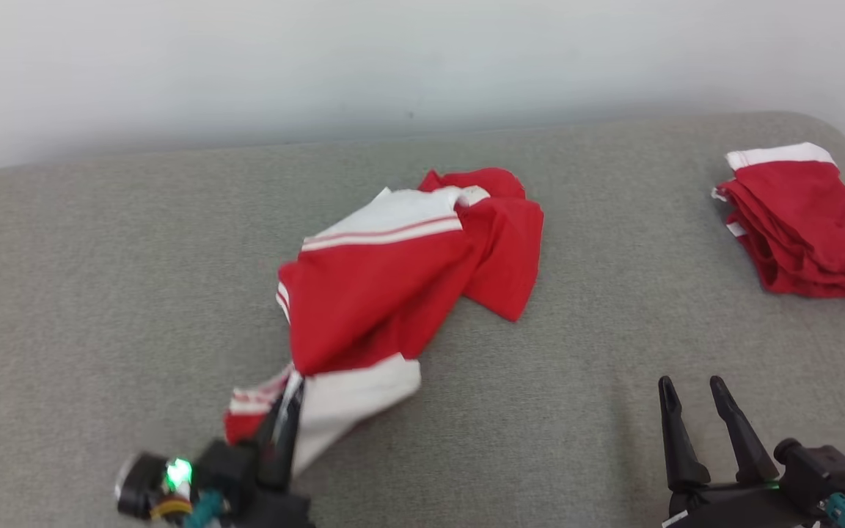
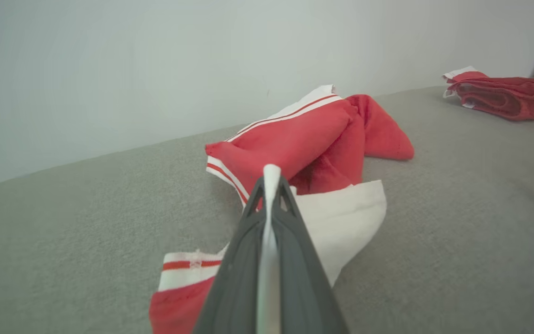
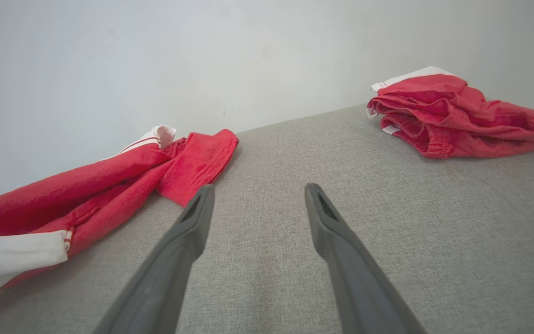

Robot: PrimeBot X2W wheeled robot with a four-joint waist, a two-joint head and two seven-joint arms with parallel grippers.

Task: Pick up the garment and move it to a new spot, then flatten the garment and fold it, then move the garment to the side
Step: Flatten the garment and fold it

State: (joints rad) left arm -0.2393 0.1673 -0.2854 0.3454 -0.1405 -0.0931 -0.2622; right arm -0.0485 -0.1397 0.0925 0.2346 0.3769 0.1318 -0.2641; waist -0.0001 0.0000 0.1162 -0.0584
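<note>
A crumpled red garment (image 1: 393, 286) with white panels and striped trim lies in the middle of the grey cushion (image 1: 100, 293). My left gripper (image 1: 293, 389) is shut on the garment's near white edge, and in the left wrist view a thin fold of white cloth shows pinched between the two dark fingers (image 2: 244, 250) of that gripper (image 2: 271, 178), with the garment (image 2: 304, 144) stretching away beyond. My right gripper (image 1: 694, 392) stands open above bare cushion at the lower right, apart from the garment. Its fingers (image 3: 193, 218) hold nothing, with the garment (image 3: 109, 185) off to the left.
A second red and white garment (image 1: 804, 220) lies folded at the cushion's far right corner, also seen as a red pile (image 3: 452, 111) in the right wrist view. A pale wall (image 1: 393, 59) runs behind the cushion. Bare cushion spreads left and front.
</note>
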